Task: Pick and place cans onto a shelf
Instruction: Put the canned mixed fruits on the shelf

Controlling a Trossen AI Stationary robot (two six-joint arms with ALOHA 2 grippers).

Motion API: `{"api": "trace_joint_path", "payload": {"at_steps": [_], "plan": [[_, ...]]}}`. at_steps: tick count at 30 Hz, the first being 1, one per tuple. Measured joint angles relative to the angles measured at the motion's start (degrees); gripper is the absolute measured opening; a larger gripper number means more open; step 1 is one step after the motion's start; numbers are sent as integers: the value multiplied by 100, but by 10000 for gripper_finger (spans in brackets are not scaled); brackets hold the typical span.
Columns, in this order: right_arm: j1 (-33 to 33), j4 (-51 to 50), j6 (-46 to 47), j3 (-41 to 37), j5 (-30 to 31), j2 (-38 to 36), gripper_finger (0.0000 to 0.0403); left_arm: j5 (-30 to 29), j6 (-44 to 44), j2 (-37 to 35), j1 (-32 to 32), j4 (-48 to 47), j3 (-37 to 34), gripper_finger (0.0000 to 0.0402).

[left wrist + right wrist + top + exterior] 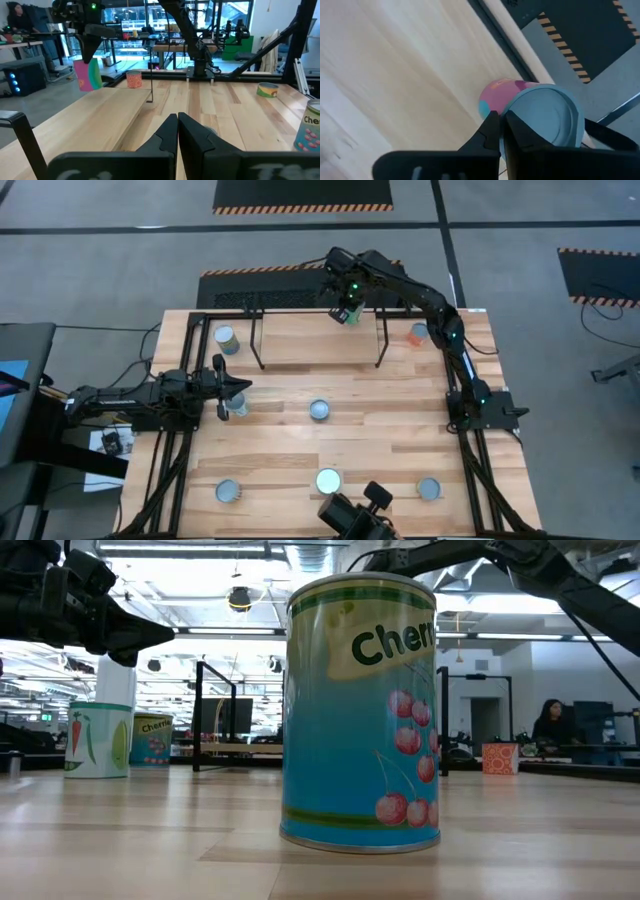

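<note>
My right gripper (347, 305) is shut on a pink-and-green can (89, 75) at the far edge of the shelf (310, 340), a light-wood plank on black legs. My left gripper (177, 132) is shut and empty, raised above a can (237, 406) at the table's left. Other cans stand upright on the tabletop: one far left (227, 338), one in the middle (319, 410), an orange one (419, 332) right of the shelf, and three near the front edge, among them the blue cherry can (360, 710). My right gripper pinches the can at the rim of its round silvery-blue top (512, 112) between its two fingers. The fingers come from above, slanting down. The can hangs tilted below them (89, 75) over the shelf's far edge; I cannot tell whether its bottom touches the plank.
The shelf's plank is bare. Its black legs (200, 715) stand on the tabletop. A black camera mount (350, 515) sits at the table's front edge. A person (552, 725) sits in the room beyond the table.
</note>
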Motion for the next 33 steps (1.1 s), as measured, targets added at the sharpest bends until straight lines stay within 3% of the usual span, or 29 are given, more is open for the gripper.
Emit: {"api": "trace_joint_path", "payload": {"at_steps": [22, 33], "plan": [[-44, 36, -1, -2, 81, 0, 14, 13, -2, 0, 0, -1, -1, 4], [-18, 411, 210, -2, -330, 0, 11, 22, -4, -1, 0, -3, -1, 4]]}}
